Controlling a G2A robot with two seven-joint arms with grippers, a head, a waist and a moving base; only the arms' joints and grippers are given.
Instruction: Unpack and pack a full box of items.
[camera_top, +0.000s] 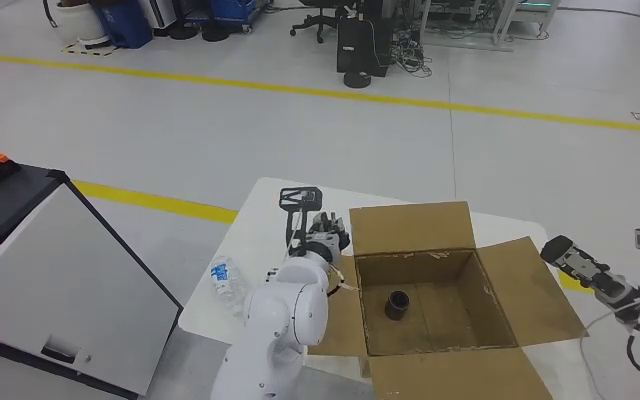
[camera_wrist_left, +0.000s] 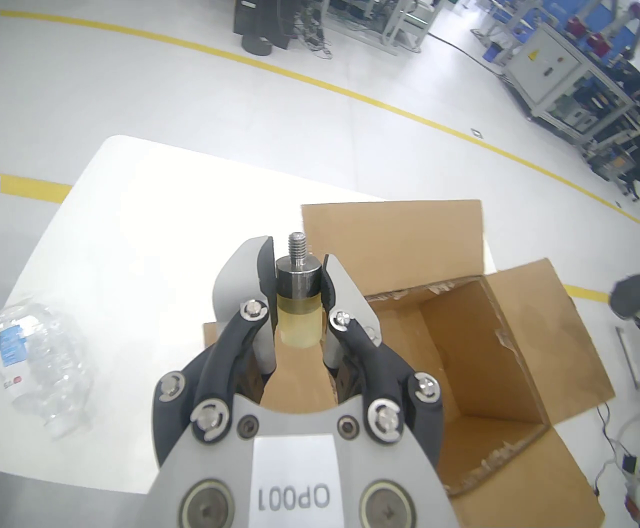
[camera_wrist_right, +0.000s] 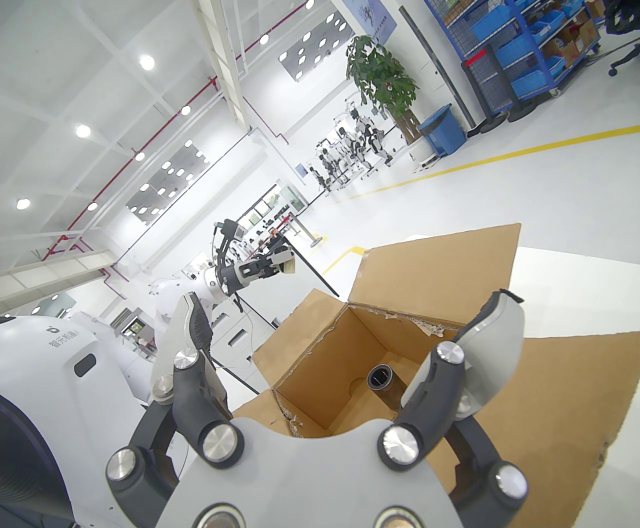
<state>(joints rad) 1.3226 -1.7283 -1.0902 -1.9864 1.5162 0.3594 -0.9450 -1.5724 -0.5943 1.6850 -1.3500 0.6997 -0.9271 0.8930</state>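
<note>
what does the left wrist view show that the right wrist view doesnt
Left wrist view, not the right: a clear plastic bottle lying on the white table, and the threaded stud on the metal part held in the left gripper. Right wrist view, not the left: a black cylinder on the floor of the cardboard box. Both: that box, flaps open.
</note>
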